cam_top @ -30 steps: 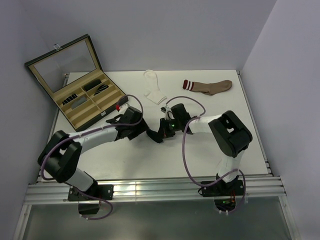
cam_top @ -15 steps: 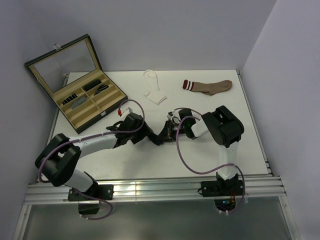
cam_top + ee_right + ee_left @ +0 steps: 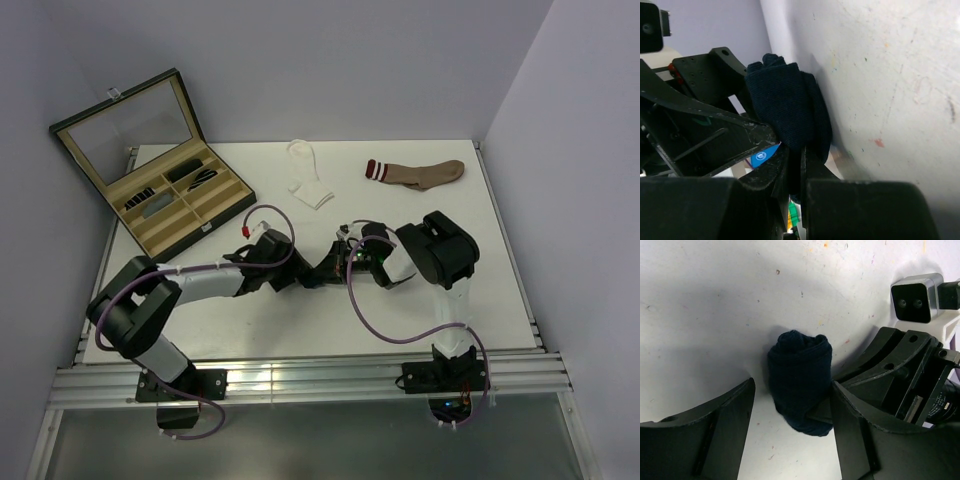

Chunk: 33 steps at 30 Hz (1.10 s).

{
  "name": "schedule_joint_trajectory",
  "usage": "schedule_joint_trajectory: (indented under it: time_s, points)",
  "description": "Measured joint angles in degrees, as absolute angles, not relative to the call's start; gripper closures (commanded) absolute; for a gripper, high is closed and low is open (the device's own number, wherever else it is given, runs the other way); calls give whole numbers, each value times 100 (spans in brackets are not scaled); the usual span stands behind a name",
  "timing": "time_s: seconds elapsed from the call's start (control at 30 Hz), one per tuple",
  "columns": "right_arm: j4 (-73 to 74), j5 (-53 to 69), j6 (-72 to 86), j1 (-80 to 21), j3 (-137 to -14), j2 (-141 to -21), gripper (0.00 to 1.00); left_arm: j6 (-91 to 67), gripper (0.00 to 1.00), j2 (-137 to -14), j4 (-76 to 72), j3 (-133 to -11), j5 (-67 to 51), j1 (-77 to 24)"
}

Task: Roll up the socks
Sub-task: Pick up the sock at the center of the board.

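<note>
1. Rolling of the navy sock (image 3: 800,380) looks nearly finished. It sits as a tight bundle on the table (image 3: 500,290), near the middle of the overhead view, with both arms meeting over it.
2. Pinching falls to the right gripper (image 3: 801,150). Its fingers are pressed almost together on an edge of the bundle, at the bottom centre of the right wrist view.
3. Spread wide, the left gripper (image 3: 792,405) has one finger on each side of the bundle. The finger at the lower left of the left wrist view stands apart from the fabric, with bare table between. The finger at the lower right is just beside the fabric, and I cannot tell whether it touches.
4. Judging by this, the next move calls for the left gripper to close gently on the roll. The loose end could then be tucked or released without the bundle springing open.
5. Two more socks lie flat and unrolled, well apart from the grippers: a white sock (image 3: 308,177) at the upper middle and a brown sock (image 3: 420,173) at the upper right. An open case (image 3: 200,232) sits at the upper left.
</note>
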State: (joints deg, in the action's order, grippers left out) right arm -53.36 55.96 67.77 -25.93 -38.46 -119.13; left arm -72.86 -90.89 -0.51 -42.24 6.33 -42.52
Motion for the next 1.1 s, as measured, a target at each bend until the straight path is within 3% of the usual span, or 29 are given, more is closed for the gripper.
schedule_joint_trajectory:
  time_s: [0.23, 0.4, 0.47, 0.57, 0.83, 1.1]
  points:
    - [-5754, 5586, 7011, -2593, -3787, -12022, 98, -7415, 47, -9378, -250, -4368, 617, -4270]
    - [-5778, 5548, 6995, -2593, -3780, -12027, 93, -7509, 71, -9553, -362, -4431, 611, -4270]
    - [-5784, 5535, 6967, -2593, -3771, -12029, 89, -7557, 90, -9588, -408, -4431, 611, -4270]
    - [-5848, 5507, 6941, -2593, -3721, -12029, 79, -7588, 100, -9612, -475, -4427, 609, -4270]
    - [-5380, 5430, 6770, -2593, -3664, -11758, 45, -7577, 100, -9616, -458, -4425, 648, -4281]
    - [-2858, 4838, 5435, -2582, -3660, -10348, 38, -7288, 100, -9498, -266, -4434, 856, -4252]
